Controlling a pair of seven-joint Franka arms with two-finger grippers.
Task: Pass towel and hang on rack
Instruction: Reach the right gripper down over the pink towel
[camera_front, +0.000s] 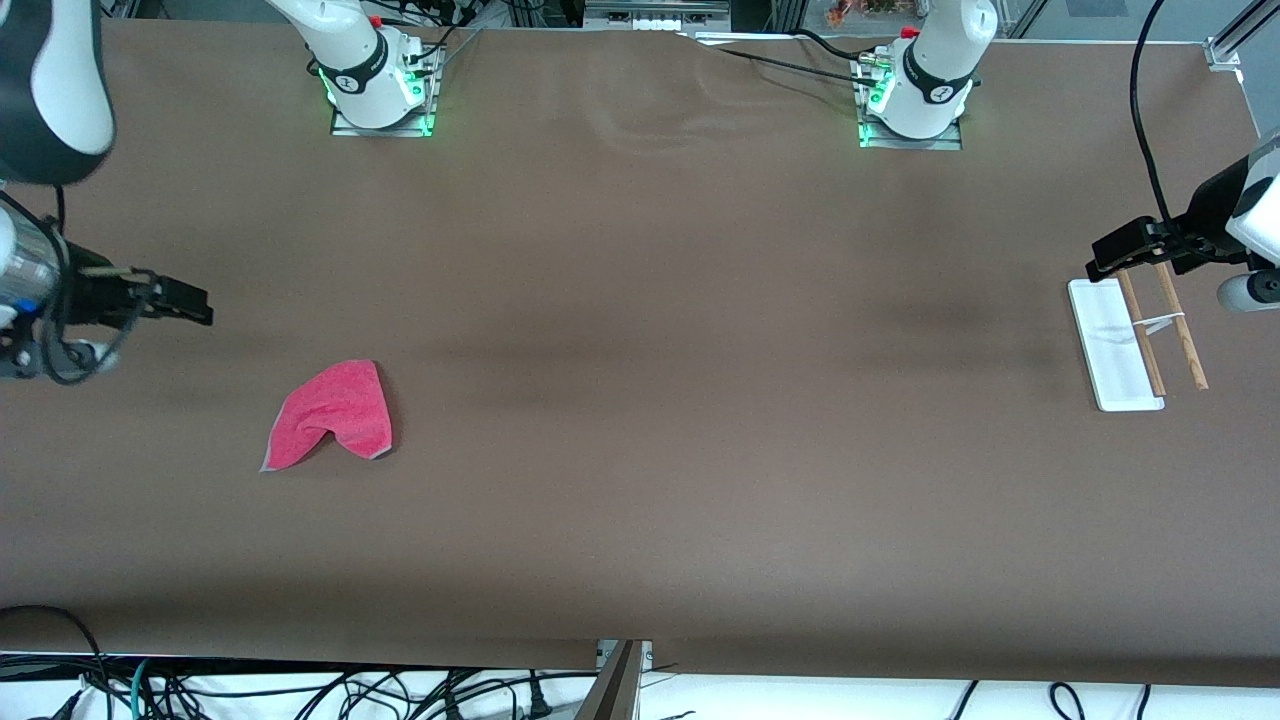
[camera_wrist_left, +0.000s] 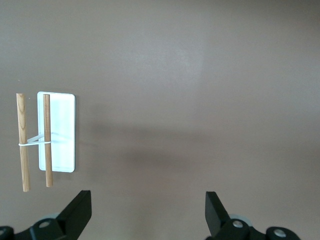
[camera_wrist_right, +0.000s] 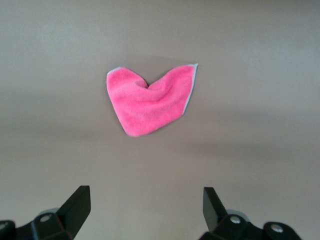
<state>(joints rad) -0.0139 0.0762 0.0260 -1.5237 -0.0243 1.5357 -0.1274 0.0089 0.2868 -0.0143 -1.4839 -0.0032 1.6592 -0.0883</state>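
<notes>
The towel (camera_front: 335, 415) lies crumpled on the table (camera_front: 640, 400) toward the right arm's end. The right gripper (camera_front: 185, 300) hovers near it, jaws wide, empty. The rack (camera_front: 1135, 340) stands at the left arm's end, with the left gripper (camera_front: 1120, 248) above it, jaws wide, empty.

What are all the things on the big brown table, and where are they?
towel: one, pink-red with a pale edge, lying crumpled on the table toward the right arm's end.
rack: one, flat white base with two thin brown rods joined by a white crosspiece, toward the left arm's end.
table: one, brown, under everything.
cables: a bundle, dark, below the table edge nearest the front camera.
right gripper: one, black, open, empty, in the air over bare table beside the towel.
left gripper: one, black, open, empty, over the rack's end.
</notes>
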